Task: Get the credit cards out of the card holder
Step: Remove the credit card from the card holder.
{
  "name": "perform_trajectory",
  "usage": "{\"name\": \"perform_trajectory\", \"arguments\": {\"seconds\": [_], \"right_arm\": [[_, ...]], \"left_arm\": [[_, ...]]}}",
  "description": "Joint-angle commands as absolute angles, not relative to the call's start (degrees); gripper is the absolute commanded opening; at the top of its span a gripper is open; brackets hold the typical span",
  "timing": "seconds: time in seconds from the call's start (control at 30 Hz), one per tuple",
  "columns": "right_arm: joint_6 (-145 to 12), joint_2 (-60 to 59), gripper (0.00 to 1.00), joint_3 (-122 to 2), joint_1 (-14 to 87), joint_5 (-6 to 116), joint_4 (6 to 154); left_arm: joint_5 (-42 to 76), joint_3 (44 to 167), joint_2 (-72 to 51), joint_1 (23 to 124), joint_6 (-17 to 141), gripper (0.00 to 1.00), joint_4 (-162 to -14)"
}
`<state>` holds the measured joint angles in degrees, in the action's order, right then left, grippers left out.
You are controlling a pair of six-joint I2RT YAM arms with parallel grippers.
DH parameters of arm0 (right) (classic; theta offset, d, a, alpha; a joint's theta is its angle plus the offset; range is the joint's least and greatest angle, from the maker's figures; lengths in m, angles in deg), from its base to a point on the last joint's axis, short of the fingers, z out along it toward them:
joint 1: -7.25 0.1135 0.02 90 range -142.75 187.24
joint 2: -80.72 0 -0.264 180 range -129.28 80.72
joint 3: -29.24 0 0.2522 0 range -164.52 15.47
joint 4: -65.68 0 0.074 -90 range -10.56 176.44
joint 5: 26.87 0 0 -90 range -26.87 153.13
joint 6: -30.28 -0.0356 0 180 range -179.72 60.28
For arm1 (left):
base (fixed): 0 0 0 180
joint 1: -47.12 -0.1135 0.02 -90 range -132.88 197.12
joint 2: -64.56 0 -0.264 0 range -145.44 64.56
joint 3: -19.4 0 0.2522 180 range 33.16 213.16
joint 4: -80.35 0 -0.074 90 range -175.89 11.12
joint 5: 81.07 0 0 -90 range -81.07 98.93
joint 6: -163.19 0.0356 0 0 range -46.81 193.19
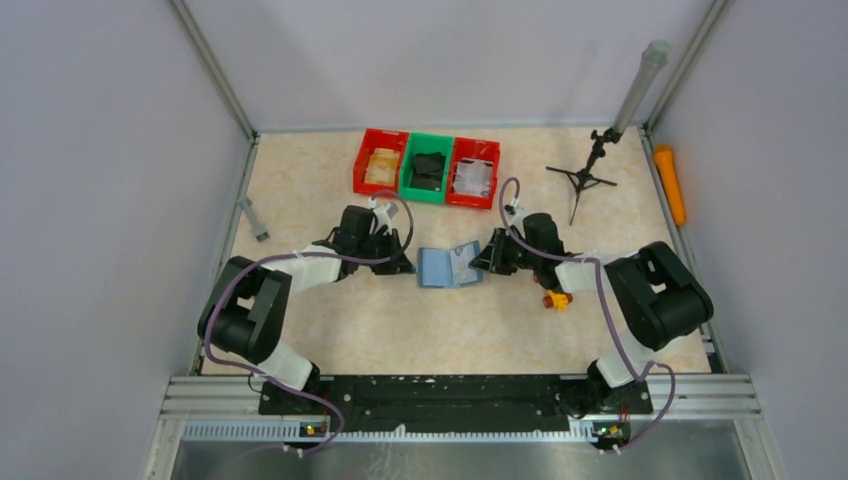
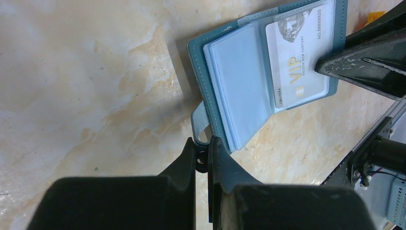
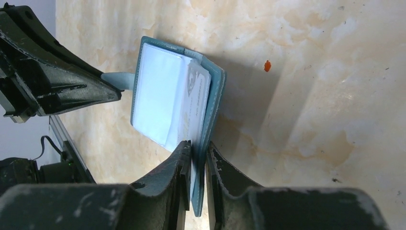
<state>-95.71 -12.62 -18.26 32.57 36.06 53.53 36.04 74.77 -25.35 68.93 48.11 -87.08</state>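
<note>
The teal-blue card holder (image 1: pixel 450 267) is held open just above the table between my grippers, its pale blue sleeves up (image 2: pixel 239 86). A pale card marked VIP (image 2: pixel 299 57) sits inside a clear sleeve on its right half. No dark card shows outside the holder. My left gripper (image 2: pixel 203 146) is shut on the snap of the holder's closing strap (image 2: pixel 200 122) at its left edge. My right gripper (image 3: pixel 197 146) is shut on the holder's right cover edge (image 3: pixel 216 96), together with the card sleeve beside it. In the top view the left gripper (image 1: pixel 408 266) and the right gripper (image 1: pixel 478 262) flank the holder.
Two red bins (image 1: pixel 380 160) (image 1: pixel 474 172) and a green bin (image 1: pixel 428 168) holding something black stand at the back. A small tripod stand (image 1: pixel 583 178) and an orange cylinder (image 1: pixel 669 183) are at the right. A yellow-orange toy block (image 1: pixel 556 299) lies by the right arm.
</note>
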Motion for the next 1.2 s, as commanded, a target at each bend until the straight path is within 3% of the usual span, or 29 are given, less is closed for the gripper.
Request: {"name": "perform_trajectory", "arguments": {"seconds": [0.0,0.1,0.23,0.3,0.33,0.47,0.57,0.63,0.77,0.83,1.0,1.17], "right_arm": [[-94.83,-10.67,0.16,-18.36,32.37,35.58,52.01],[-95.03,-10.94,0.14,-18.36,32.34,34.66,51.41],[-95.77,-11.13,0.01,-18.23,32.38,33.05,50.14],[-96.24,-10.92,0.0,-18.03,32.34,32.22,49.36],[-96.42,-10.76,0.0,-17.87,32.31,31.85,49.03],[-97.78,-9.83,0.0,-17.34,32.3,30.48,47.44],[-99.08,-9.64,0.0,-17.3,32.31,29.38,46.12],[-100.42,-9.57,0.0,-17.46,32.3,28.54,45.22],[-103.31,-8.37,0.0,-17.78,32.32,27.11,43.88],[-104.26,-7.22,0.0,-18.17,32.33,26.46,44.33],[-106.46,-2.39,0.0,-18.08,32.29,24.86,44.98],[-111.14,1.27,0.0,-17.04,32.35,21.6,42.0]], "left_arm": [[35.73,76.95,-25.69,69.07,49.18,0.0,-86.94],[35.73,77.0,-25.86,69.1,49.2,0.0,-86.83],[35.25,77.09,-25.41,69.08,49.07,0.0,-86.56],[34.06,75.91,-23.58,69.09,48.66,0.02,-87.53],[33.32,75.14,-22.31,69.01,48.47,0.07,-88.11],[30.63,73.68,-18.74,68.96,48.27,0.43,-88.61],[30.69,72.06,-15.9,68.97,47.95,0.52,-90.42],[31.59,70.32,-12.86,68.99,47.79,0.52,-93.29],[43.55,64.43,-7.64,69.07,44.7,0.34,-107.54],[50.19,63.29,-8.64,69.04,41.27,0.32,-114.85],[56.54,62.74,-11.78,69.06,35.8,0.43,-123.48],[60.92,62.18,-13.76,69.04,30.91,0.44,-130.7]]}}
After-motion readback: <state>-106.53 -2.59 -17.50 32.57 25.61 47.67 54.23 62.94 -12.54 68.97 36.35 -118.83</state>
